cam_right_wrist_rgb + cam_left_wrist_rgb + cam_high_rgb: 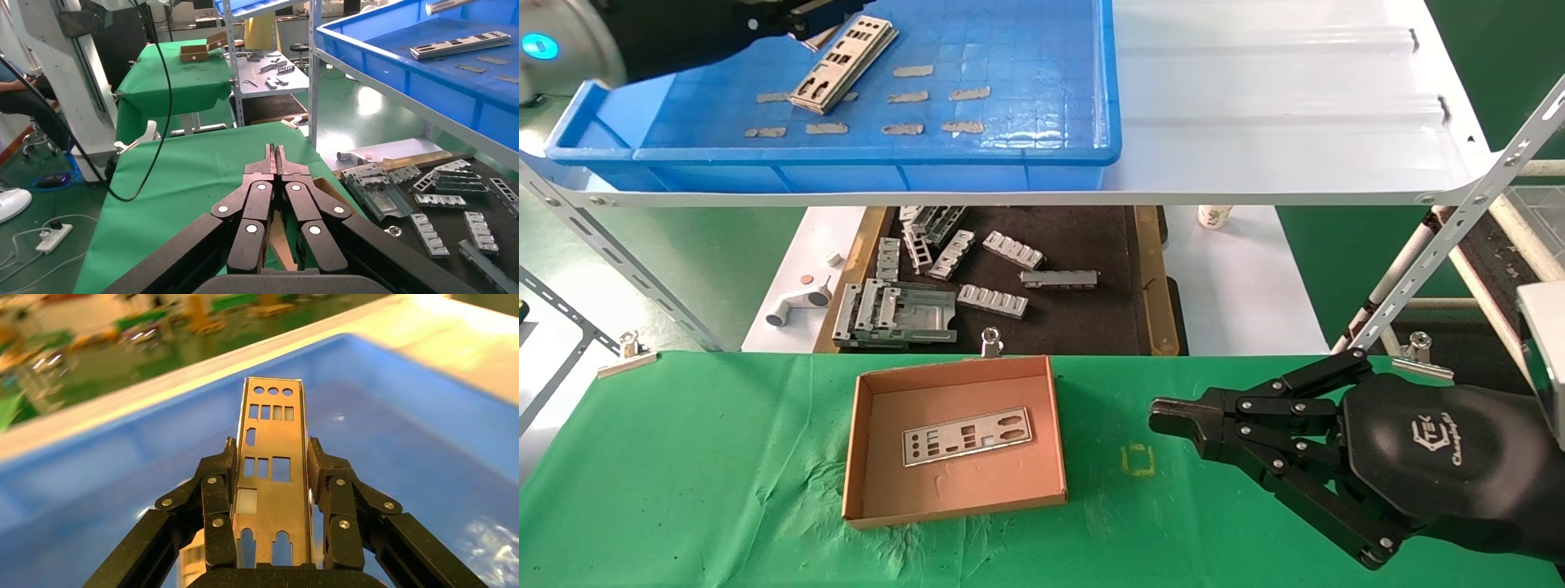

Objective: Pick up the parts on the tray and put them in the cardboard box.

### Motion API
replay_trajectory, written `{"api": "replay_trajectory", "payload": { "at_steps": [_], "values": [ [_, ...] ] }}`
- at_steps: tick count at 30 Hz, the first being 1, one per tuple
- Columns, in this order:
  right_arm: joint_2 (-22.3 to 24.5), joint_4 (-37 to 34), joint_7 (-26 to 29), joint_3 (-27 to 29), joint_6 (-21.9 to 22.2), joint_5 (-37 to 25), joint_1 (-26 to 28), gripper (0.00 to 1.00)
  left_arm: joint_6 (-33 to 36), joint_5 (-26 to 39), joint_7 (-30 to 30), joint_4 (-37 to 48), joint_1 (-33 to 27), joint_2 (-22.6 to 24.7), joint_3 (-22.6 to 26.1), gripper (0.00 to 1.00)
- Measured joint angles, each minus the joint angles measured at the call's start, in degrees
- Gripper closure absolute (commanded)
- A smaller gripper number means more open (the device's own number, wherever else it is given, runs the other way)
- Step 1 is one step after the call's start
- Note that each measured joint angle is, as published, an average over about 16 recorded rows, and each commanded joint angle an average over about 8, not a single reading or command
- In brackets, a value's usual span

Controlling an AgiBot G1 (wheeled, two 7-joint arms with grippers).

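Observation:
The blue tray [1026, 82] sits on the upper white shelf, with tan tape strips on its floor. My left gripper [801, 24] reaches over its back part, left of the middle, and is shut on a silver punched plate [269, 425], its fingers [217, 478] pressing the plate's long edges. Another plate [196, 563] shows just under the held one. The cardboard box [1054, 425] lies on the green cloth with one plate [967, 435] flat inside it. My right gripper [1164, 416] hovers over the cloth to the right of the box, shut and holding nothing [276, 150].
Below the shelf, a black-floored, wood-edged tray [1148, 278] holds several grey ribbed brackets [1013, 250]. Slanted metal shelf struts [1442, 245] stand at the right and at the left. A clip [991, 341] pins the cloth behind the box. A yellow square mark [1138, 460] lies between box and right gripper.

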Motion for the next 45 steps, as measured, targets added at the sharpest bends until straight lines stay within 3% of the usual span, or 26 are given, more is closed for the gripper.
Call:
{"api": "replay_trajectory", "payload": {
  "at_steps": [10,18,32,45],
  "values": [
    [0.0,0.0,0.0,0.0,0.0,0.0,0.0,1.00,22.1,0.0,8.3,-5.0,-0.5,-4.7,1.2,1.00],
    [0.0,0.0,0.0,0.0,0.0,0.0,0.0,1.00,30.6,-1.2,13.3,-11.9,2.3,-6.9,4.4,1.00],
    [0.0,0.0,0.0,0.0,0.0,0.0,0.0,1.00,29.9,-7.0,10.8,-26.5,13.0,-10.1,17.2,1.00],
    [0.0,0.0,0.0,0.0,0.0,0.0,0.0,1.00,21.8,-2.4,13.3,-22.6,18.7,-6.5,23.7,1.00]
  ]
}}
